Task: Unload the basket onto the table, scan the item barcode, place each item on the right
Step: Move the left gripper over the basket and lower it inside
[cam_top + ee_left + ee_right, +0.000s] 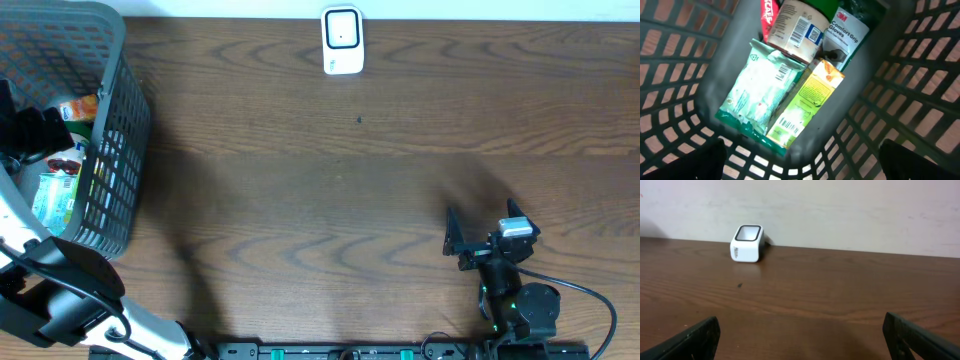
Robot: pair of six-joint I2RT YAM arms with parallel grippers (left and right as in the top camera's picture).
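Dark wood-grain table (330, 170) is backed by a pale wall (840, 210). A grey plastic basket (125, 120) is set at the table's left end, and a small white scanner (342, 40) is stood at the far edge, well apart from the basket.

The goods to be scanned are all found inside the basket. A green-and-white packet (760, 95) is laid beside a yellow-green carton (807, 95), the two touching along their long sides. A barcode is shown on the carton's lower end. Above them a labelled jar (795, 25) with its own barcode, a glove pack (850, 30) and a red wrapper (768, 15) are crowded together.

The left gripper (805, 162) is held over these goods within the basket walls, its jaws spread wide and nothing grasped. The right gripper (802, 342) is kept raised near the table's front right, likewise spread and empty, pointed toward the scanner.
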